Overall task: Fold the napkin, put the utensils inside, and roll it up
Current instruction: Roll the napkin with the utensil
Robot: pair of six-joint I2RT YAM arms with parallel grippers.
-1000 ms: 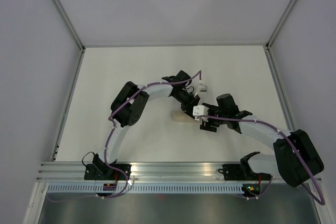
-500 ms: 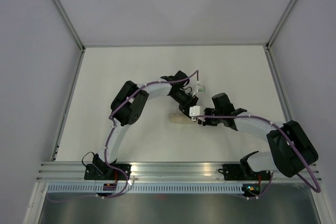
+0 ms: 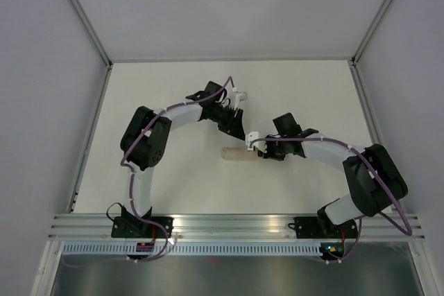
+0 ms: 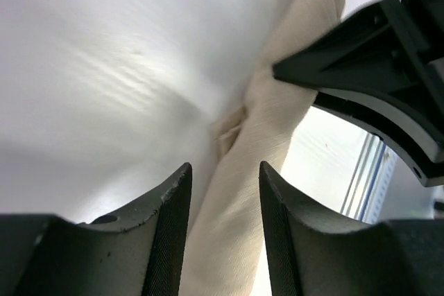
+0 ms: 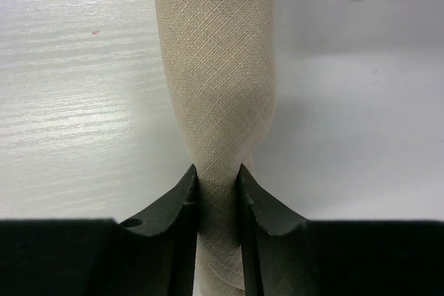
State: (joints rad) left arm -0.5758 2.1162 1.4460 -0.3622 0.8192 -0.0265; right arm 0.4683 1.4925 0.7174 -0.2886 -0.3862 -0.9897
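Nearest in the right wrist view, the right claw (image 5: 217, 175) is pinched tight on one end of the napkin (image 5: 215, 67), squeezing the cloth thin between its jaws. Beyond them the napkin runs up the frame as a snug beige roll lying on the pale bench (image 5: 69, 102). In the overhead view the roll sits at the middle of the bench, with the right claw at its right end. Just past it, the left claw (image 4: 225, 168) stands open over the roll; cloth shows in the gap but is not clamped.

Judging by this, the folding and rolling look done, and what is left is likely letting go and leaving a tidy roll. The utensils are nowhere visible. They are presumably wrapped inside, though that cannot be confirmed. The roll's left end and seam are hard to make out.
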